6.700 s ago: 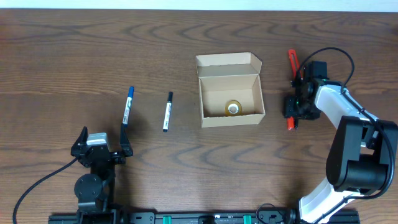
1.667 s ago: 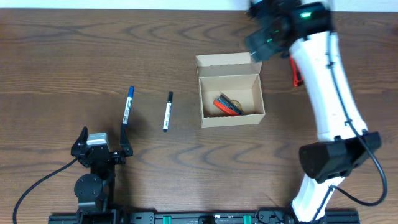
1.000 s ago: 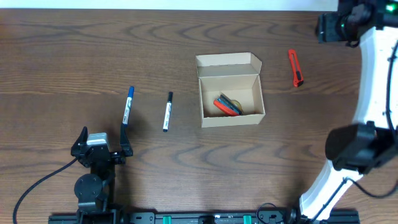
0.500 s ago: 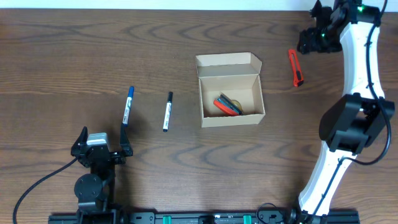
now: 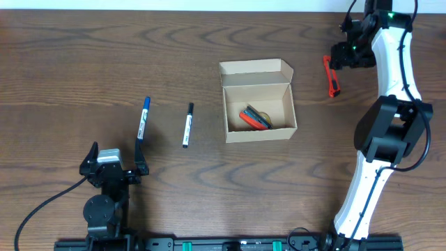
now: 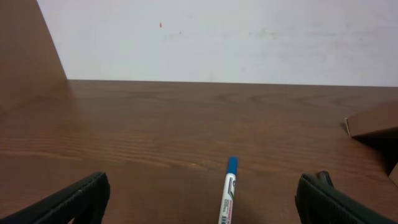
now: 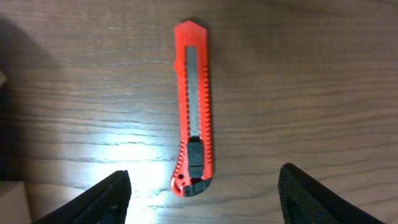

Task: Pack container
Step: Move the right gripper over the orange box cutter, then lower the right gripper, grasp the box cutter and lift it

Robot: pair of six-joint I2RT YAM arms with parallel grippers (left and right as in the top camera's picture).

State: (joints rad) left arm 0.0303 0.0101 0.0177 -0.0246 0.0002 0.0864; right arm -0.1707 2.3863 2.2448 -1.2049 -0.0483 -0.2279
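Observation:
The tan cardboard container (image 5: 258, 104) stands open at the table's middle, lid flap folded back, with a red tool and a dark item inside. A red box cutter (image 5: 332, 76) lies to its right; in the right wrist view the cutter (image 7: 195, 107) lies between my open fingers. My right gripper (image 5: 346, 54) hovers open over the cutter's far end (image 7: 202, 202). A blue-capped marker (image 5: 143, 118) and a black-capped marker (image 5: 187, 125) lie left of the container. My left gripper (image 5: 113, 167) rests open near the front edge; the blue marker (image 6: 227, 198) points at it.
The container's corner (image 6: 373, 121) shows at the right edge of the left wrist view. A white wall runs behind the table's far edge. The right arm (image 5: 390, 104) arches over the table's right side.
My right arm, after leaving the container, swung to the far right corner, then came down over the red box cutter. The left arm has not moved.

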